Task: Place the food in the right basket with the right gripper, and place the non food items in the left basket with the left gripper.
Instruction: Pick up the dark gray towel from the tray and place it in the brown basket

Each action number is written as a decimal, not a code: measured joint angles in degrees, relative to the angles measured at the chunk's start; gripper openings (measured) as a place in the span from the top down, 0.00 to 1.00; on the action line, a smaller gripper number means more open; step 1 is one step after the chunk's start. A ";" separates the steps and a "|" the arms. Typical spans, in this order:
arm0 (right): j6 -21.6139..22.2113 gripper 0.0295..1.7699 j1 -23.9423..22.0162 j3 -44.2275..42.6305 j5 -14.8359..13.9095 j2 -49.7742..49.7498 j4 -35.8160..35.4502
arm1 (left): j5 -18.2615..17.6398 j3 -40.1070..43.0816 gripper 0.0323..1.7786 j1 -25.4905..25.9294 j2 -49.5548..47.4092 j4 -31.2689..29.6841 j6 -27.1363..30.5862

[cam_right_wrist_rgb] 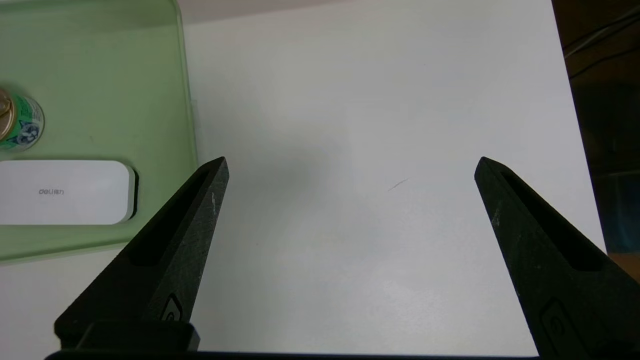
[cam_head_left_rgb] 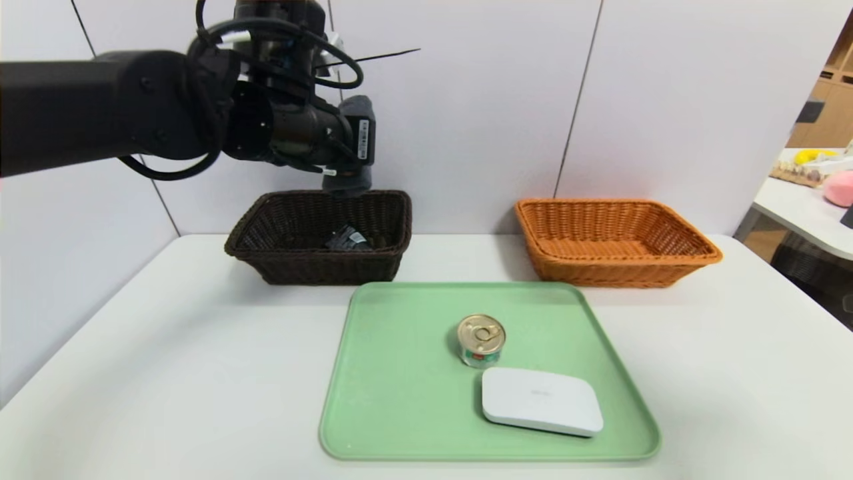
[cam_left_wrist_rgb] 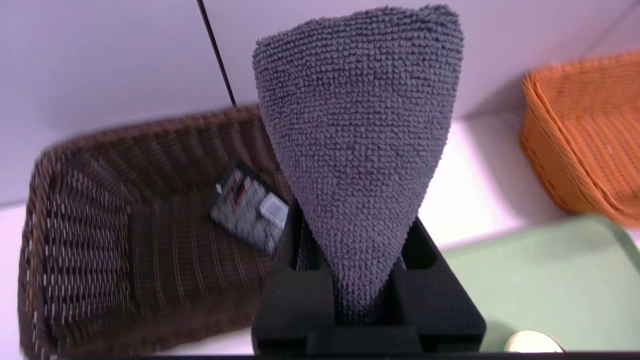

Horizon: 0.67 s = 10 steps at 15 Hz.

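Left end effector [cam_left_wrist_rgb: 367,280] — raised above the near rim of the dark basket [cam_head_left_rgb: 320,237], at its right end. Its fingers are pressed together on a grey cloth [cam_left_wrist_rgb: 357,140], which stands out past the tips in a broad cone. In the head view the end effector is largely hidden behind the wrist and cabling, so the grip shows from the left wrist view alone.

Dark basket: stands at the back left of the white worktop [cam_head_left_rgb: 133,373], near the wall. A flat black packet [cam_head_left_rgb: 346,239] lies inside on the bottom, toward the right end.

Orange basket [cam_head_left_rgb: 616,243]: stands at the back right of the worktop, well apart from the dark one. Nothing shows inside it.

Green tray [cam_head_left_rgb: 400,373]: sits at the front centre of the worktop, just in front of both baskets. On it a tin can [cam_head_left_rgb: 481,341] stands upright, gold lid up. A flat white box [cam_head_left_rgb: 541,401] lies just beside the can, on the near side and toward the right; whether the two touch cannot be told.

Right end effector [cam_right_wrist_rgb: 350,165] — fingers spread wide, holding nothing, over bare worktop off the tray's right edge.
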 joint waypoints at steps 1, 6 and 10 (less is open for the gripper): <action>0.01 0.04 0.00 0.17 0.01 -0.35 0.00 | -0.66 0.73 0.86 1.49 1.34 -5.02 0.44; 0.06 0.04 0.00 1.07 0.10 -1.05 -0.11 | -0.57 6.23 0.86 5.40 5.67 -16.23 0.04; 0.00 0.04 0.00 1.33 0.09 -0.90 -0.13 | -0.18 9.97 0.86 8.00 8.24 -25.02 0.20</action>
